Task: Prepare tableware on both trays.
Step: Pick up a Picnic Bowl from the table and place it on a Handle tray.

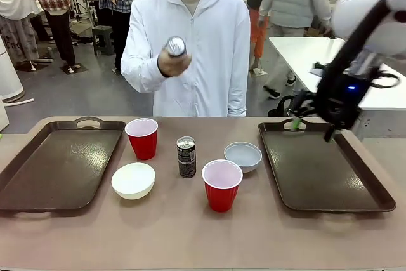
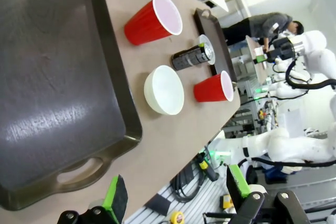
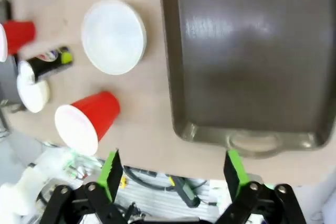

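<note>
Front view: the brown table [image 1: 190,239] carries a dark left tray [image 1: 57,169] and a dark right tray [image 1: 323,169] at its two ends, both bare. The right gripper [image 1: 311,129] hangs over the right tray's far handle, jaws spread wide with nothing between them; the right wrist view shows its green pads [image 3: 111,174] far apart too. The left gripper [image 2: 176,188] is likewise wide and empty, near a handle end of the left tray in the left wrist view. Between the trays, the cream bowl [image 1: 133,180] sits just beside the left tray and the grey-white bowl [image 1: 243,156] near the right tray. The far cup [image 1: 142,139] stands upright behind the cream bowl, the near cup [image 1: 221,185] in front of the grey-white bowl. The standing can [image 1: 186,157] is upright in the middle of the table; the second can [image 1: 176,46] is held up in the person's hand [image 1: 172,63] beyond the table
</note>
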Controlling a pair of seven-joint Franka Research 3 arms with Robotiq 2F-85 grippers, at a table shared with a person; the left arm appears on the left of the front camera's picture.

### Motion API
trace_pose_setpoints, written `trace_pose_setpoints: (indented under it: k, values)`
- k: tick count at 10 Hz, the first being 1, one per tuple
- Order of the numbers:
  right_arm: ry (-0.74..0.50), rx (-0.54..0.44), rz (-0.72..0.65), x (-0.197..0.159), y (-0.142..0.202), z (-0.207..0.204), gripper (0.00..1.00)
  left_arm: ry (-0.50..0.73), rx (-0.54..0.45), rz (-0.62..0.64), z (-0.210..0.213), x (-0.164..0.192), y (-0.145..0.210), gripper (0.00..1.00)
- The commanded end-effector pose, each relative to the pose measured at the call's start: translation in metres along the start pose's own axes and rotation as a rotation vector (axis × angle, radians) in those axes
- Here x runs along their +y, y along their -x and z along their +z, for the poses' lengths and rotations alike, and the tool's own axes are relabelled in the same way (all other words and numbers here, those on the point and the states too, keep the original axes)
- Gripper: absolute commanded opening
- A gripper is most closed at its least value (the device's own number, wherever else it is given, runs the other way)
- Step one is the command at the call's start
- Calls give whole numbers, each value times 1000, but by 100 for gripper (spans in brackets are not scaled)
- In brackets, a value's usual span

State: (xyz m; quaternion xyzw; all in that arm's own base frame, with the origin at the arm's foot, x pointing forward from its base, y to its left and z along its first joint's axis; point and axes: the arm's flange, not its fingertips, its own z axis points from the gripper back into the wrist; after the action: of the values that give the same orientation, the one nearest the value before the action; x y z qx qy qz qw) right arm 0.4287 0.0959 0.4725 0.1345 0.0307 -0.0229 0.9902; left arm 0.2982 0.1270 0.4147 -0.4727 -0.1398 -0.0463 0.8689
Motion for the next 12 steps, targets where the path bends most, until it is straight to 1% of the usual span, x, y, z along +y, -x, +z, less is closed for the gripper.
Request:
trace_pose_setpoints:
  k: [1,2,4,5,8,11,12]
  values:
    - [106,-85,42,40,-19,-16,100,13,-6,7,2,0,1,100]
    - [134,-124,56,63,-24,-32,100,13,-6,7,2,0,1,100]
    - [207,-169,60,79,-30,-60,100,13,-6,7,2,0,1,100]
    - [239,-221,79,78,-33,-68,100,13,-6,7,2,0,1,100]
    - [155,-263,126,57,-41,-95,100,13,-6,7,2,0,1,100]
    - [149,-268,158,61,-42,-126,100,13,-6,7,2,0,1,100]
    - [177,-252,174,70,-44,-154,100,13,-6,7,2,0,1,100]
